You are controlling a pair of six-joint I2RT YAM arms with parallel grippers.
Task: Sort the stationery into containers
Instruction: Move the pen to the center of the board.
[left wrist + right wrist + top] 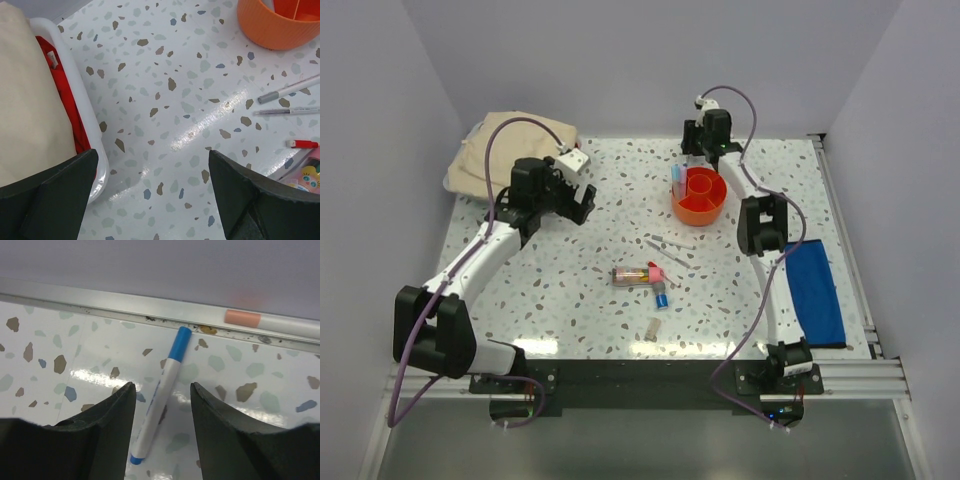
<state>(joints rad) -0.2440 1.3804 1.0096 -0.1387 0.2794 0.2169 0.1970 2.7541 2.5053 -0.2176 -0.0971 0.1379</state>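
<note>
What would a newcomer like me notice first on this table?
The bright orange tub at the far side of the table stands out first. Mid-table lie thin pens and a clear tube. The right pincer hangs open astride a blue-capped marker near the far rail.

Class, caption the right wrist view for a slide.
Right gripper, jaws open, straddles a blue-capped marker lying on the speckled table by the back rail.
</note>
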